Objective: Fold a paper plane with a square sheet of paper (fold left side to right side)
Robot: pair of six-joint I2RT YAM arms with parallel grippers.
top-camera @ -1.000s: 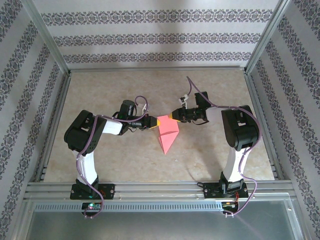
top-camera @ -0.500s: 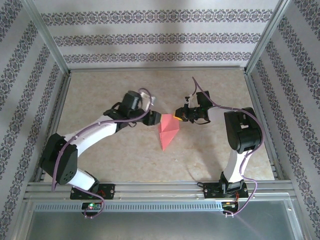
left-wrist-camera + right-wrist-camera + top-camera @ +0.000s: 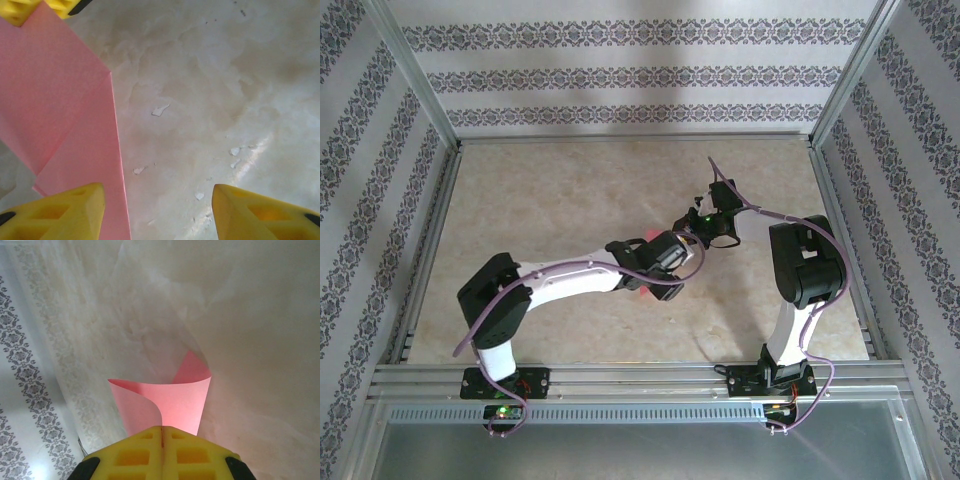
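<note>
Sheet (image 3: pixel 60 115) has its diagonal folds in and looks pointed (left-to-right centre fold unfinished, I'd judge, wings left too). Right claw (image 3: pixel 162 432) pinches the sheet's edge, curling it off the desk (image 3: pixel 210 100). Left claw (image 3: pixel 157 210) gapes wide, empty, just beside the sheet.

Built alike on both sides: left arm (image 3: pixel 570 278) and right arm (image 3: pixel 785 335) sheathed in white along the long links, bulky and black at the rounded joints (image 3: pixel 805 262). Bolted down on black base plates (image 3: pixel 505 383). Draped from base to wrist in thin purple cable (image 3: pixel 665 281), hanging in loose loops rather than clipped tight. Lit by a small green light (image 3: pixel 501 411) just below the left base. Tipped at the left gripper (image 3: pixel 157 186) and right gripper (image 3: pixel 162 429) with blocky yellow fingers (image 3: pixel 55 212), moulded with square hollows and edged in black.
</note>
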